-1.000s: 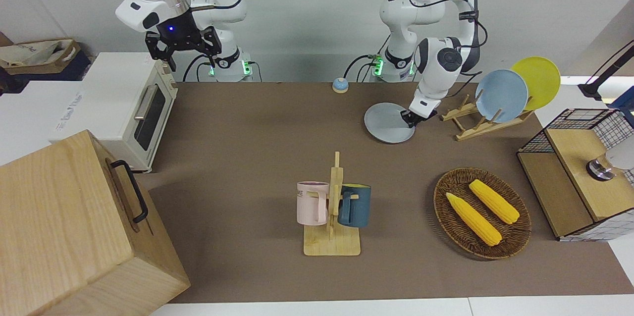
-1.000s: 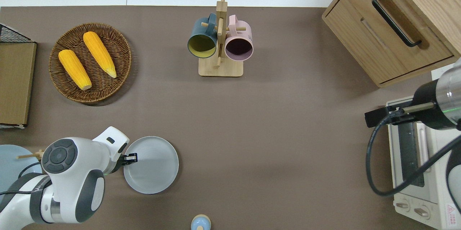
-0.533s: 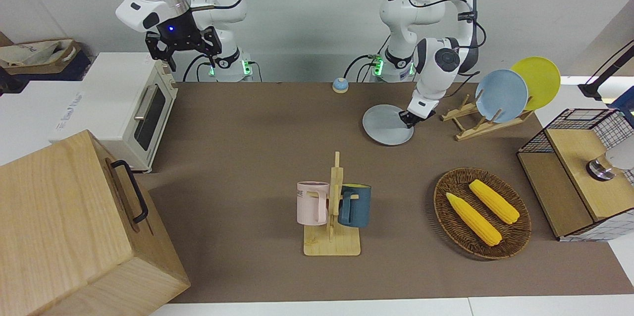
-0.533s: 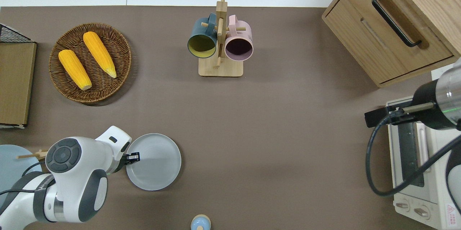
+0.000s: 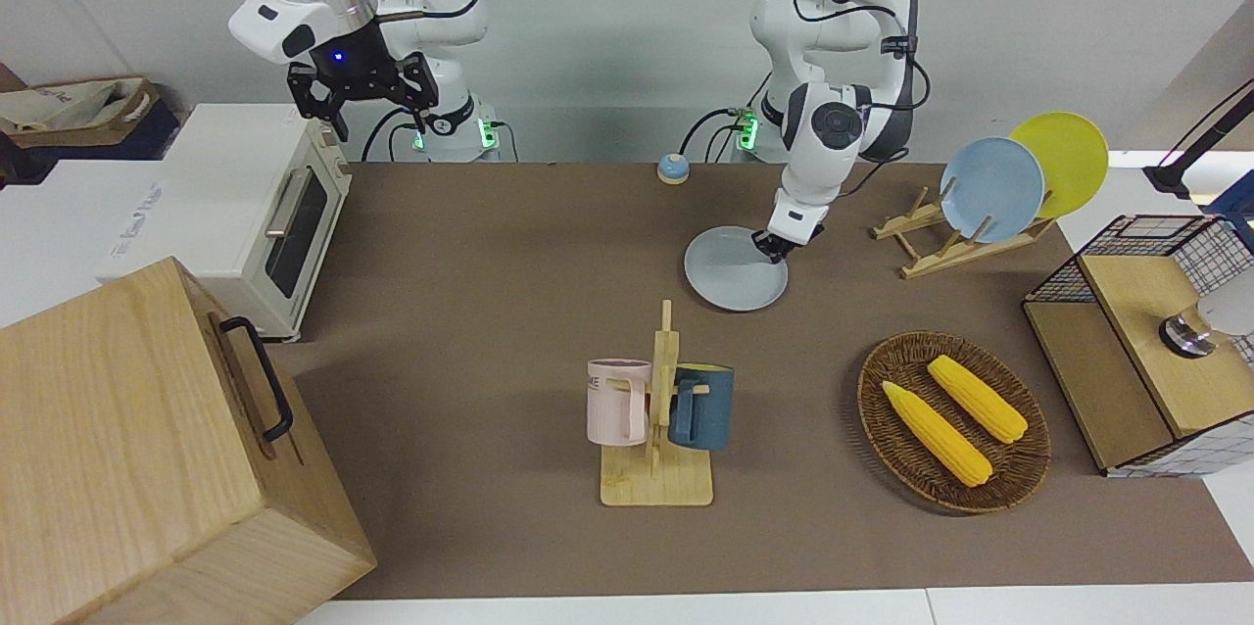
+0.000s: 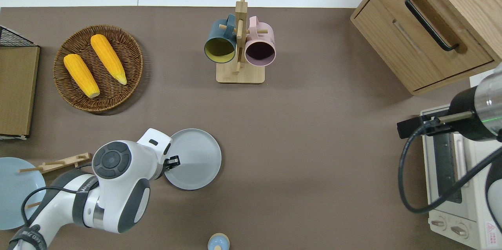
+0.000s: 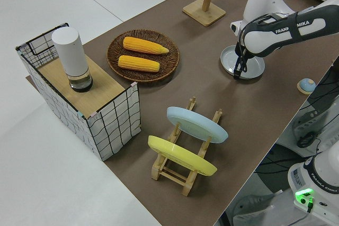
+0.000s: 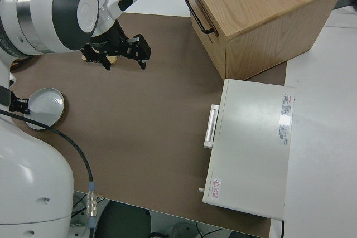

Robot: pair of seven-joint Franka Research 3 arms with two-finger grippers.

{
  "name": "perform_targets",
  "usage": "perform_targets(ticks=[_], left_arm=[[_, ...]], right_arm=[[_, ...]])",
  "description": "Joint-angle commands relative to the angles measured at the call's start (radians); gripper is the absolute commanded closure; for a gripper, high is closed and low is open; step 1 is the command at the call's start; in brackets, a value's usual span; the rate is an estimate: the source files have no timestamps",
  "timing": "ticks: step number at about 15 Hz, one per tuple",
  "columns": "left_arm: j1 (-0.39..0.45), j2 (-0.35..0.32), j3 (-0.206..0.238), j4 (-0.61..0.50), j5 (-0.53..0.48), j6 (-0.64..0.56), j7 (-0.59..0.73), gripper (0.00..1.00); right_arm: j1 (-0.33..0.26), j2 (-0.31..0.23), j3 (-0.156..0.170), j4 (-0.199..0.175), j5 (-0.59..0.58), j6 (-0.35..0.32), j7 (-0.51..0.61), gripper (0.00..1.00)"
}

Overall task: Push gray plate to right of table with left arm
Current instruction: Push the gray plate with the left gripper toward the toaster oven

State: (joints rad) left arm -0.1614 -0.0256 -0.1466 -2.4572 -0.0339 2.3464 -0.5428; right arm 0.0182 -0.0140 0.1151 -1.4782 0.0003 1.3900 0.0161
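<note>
Left pincer (image 6: 173, 162) touches gray plate (image 6: 194, 160) rim at 9 o'clock in overhead view; grip state indiscernible. You push toward 3 o'clock across surface (image 6: 306, 144). Right arm parked.

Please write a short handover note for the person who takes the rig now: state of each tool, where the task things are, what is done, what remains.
Left tool: low, at the rim of the gray plate on the side toward the left arm's end; finger state unclear.
Right tool: parked, fingers open.
Gray plate: flat on the table, nearer to the robots than the mug rack, between basket and bell.
Done: contact made, plate about mid-table.
Left: keep pushing toward the right arm's end.
</note>
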Motion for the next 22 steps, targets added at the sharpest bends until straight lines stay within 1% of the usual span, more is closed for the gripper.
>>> perform_targets(ticks=[1, 3, 5, 7, 12, 16, 20, 21, 22], left_arm=[[-0.131, 0.101, 0.002, 0.081, 0.003, 0.013, -0.190, 1.00], [-0.200, 0.113, 0.002, 0.102, 0.003, 0.001, -0.286, 1.00], [-0.286, 0.163, 0.002, 0.150, 0.003, 0.001, -0.386, 1.00], [-0.381, 0.217, 0.002, 0.217, 0.003, 0.001, -0.513, 1.00], [-0.529, 0.349, 0.002, 0.386, 0.018, -0.013, -0.721, 1.00], [-0.570, 0.386, 0.002, 0.457, 0.032, -0.041, -0.799, 1.00], [-0.572, 0.385, 0.002, 0.465, 0.035, -0.058, -0.795, 1.00], [-0.572, 0.385, 0.002, 0.466, 0.051, -0.068, -0.792, 1.00], [-0.569, 0.383, 0.002, 0.474, 0.070, -0.076, -0.790, 0.82]], right_arm=[[-0.020, -0.003, 0.015, 0.009, 0.006, -0.016, 0.013, 0.017], [-0.020, -0.003, 0.017, 0.009, 0.006, -0.016, 0.013, 0.017], [-0.020, -0.003, 0.015, 0.009, 0.004, -0.016, 0.013, 0.017], [-0.020, -0.003, 0.017, 0.009, 0.006, -0.016, 0.013, 0.017], [-0.020, -0.003, 0.017, 0.009, 0.006, -0.016, 0.013, 0.017], [-0.020, -0.003, 0.015, 0.009, 0.006, -0.016, 0.013, 0.017], [-0.020, -0.003, 0.017, 0.009, 0.006, -0.016, 0.013, 0.017], [-0.020, -0.003, 0.017, 0.009, 0.006, -0.016, 0.013, 0.017], [-0.020, -0.003, 0.017, 0.009, 0.006, -0.016, 0.013, 0.017]])
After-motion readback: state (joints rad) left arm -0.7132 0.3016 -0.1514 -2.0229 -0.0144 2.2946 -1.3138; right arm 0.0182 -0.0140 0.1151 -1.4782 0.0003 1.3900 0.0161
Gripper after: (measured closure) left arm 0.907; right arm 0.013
